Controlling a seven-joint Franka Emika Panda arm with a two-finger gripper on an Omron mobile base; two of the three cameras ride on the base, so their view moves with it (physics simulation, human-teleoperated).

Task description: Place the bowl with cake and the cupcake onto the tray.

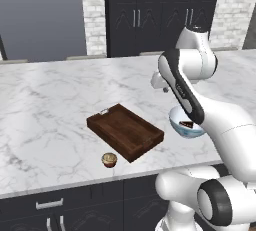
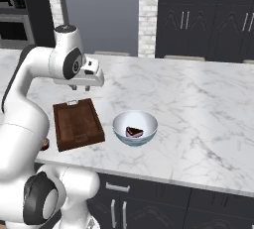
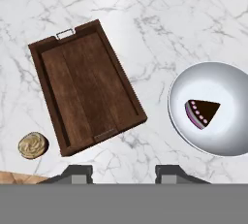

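arm raised over a marble counter, tray bare, bowl and cupcake beside it

while the white robot arm hangs above the white, grey-veined marble counter (image 1: 50,105), its two-finger gripper (image 3: 123,170) is up in the air, touching nothing. in the hand view the two small dark fingertips (image 3: 77,172) stand apart with bare marble showing in the gap between them, so the fingers are released and hold nothing.

the dark brown rectangular wooden tray (image 1: 125,131) with a low raised rim lies flat on the counter, near its front edge. a small silver handle (image 1: 105,111) sits at the far end of the tray. nothing lies inside the tray.

the round pale blue-white bowl (image 2: 135,128) stands on the marble just beside the tray, apart from it, on the robot's right. inside it lies a small dark brown wedge of cake (image 2: 134,133) with a pinkish edge. in the left base view the bowl (image 1: 186,127) is partly hidden behind the arm's forearm.

the tiny round cupcake (image 1: 109,160), with a tan-golden top and a dark brown wrapper, stands upright on the counter near the tray's front left corner, close to the counter's front edge and not touching the tray. in the hand view the cupcake (image 3: 33,145) appears at one side of the tray (image 3: 85,87) and the bowl (image 3: 213,109) at the other.

behind the counter rise dark cabinet doors (image 1: 160,10) and pale brick wall sections (image 1: 94,12). below the counter's front edge are dark drawers with silver handles (image 1: 49,204).
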